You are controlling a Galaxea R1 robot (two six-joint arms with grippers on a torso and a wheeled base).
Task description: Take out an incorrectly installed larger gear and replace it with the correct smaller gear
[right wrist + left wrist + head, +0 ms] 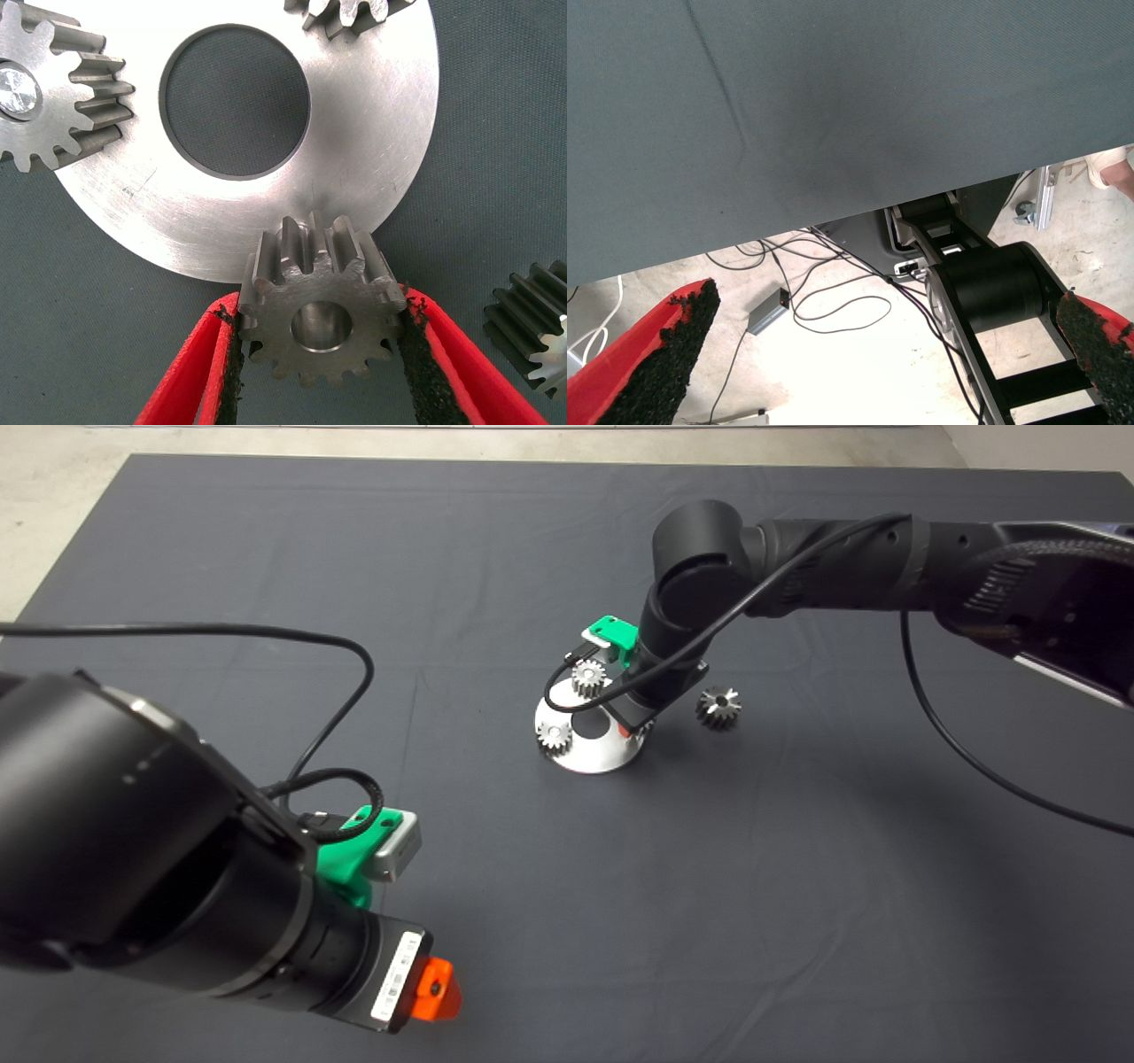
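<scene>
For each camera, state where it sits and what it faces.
Head: above, looking down at the mat; both arms show.
Left wrist: on the waiting arm; mat edge and floor, open left pincer.
Right wrist: close over the round plate; right pincer grips the smaller gear.
Shared: head and right wrist both show the plate and the larger gear.

A robot lab: dark mat (532, 921), bare concrete floor (850, 372), loose cables (833, 310).

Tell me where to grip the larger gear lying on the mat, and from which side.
Grip the larger gear across its toothed rim, coming down from above. It sits alone on the mat, beside the plate, so both flanks look free. Its teeth run straight, so I would pinch low, near the base. The right tool is busy, shut on the smaller gear.
</scene>
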